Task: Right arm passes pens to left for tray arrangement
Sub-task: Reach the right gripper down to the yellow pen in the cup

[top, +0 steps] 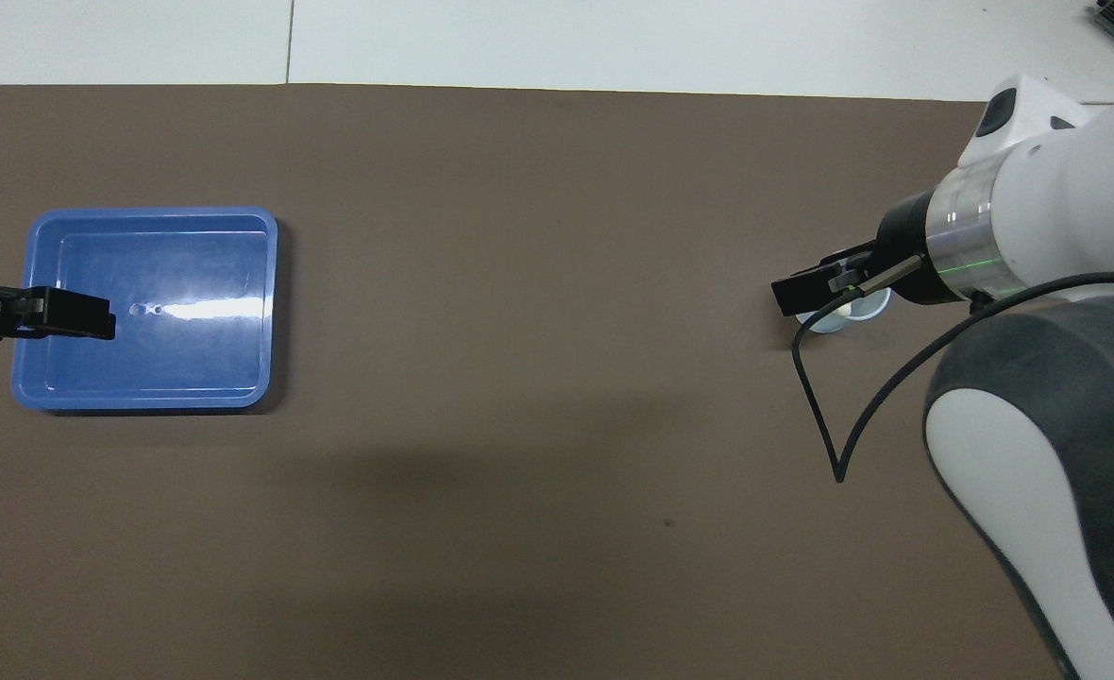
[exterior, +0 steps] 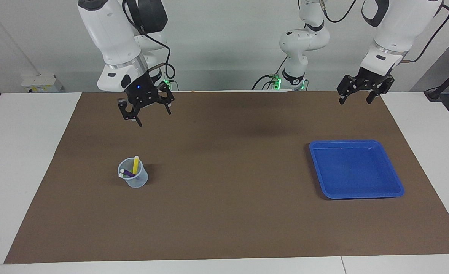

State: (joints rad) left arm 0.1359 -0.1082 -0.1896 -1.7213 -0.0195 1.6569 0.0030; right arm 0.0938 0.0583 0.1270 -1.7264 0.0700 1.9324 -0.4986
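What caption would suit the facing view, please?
Right gripper open above cup of pens; left gripper waits; tray empty.

Yellow, purple and green pens stand tilted in a translucent cup; the empty blue tray lies at its 3 o'clock in the facing view.

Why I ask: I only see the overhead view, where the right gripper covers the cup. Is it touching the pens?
Observer: No. The right gripper hangs open well above the cup, touching nothing.
Operator: Which pen looks easiest to grab?
Observer: Probably the yellow pen; it stands up past the rim, while the purple pen leans lower inside.
Operator: Is the left gripper down in the tray?
Observer: No. The left gripper waits open in the air, clear of the tray, which holds nothing.
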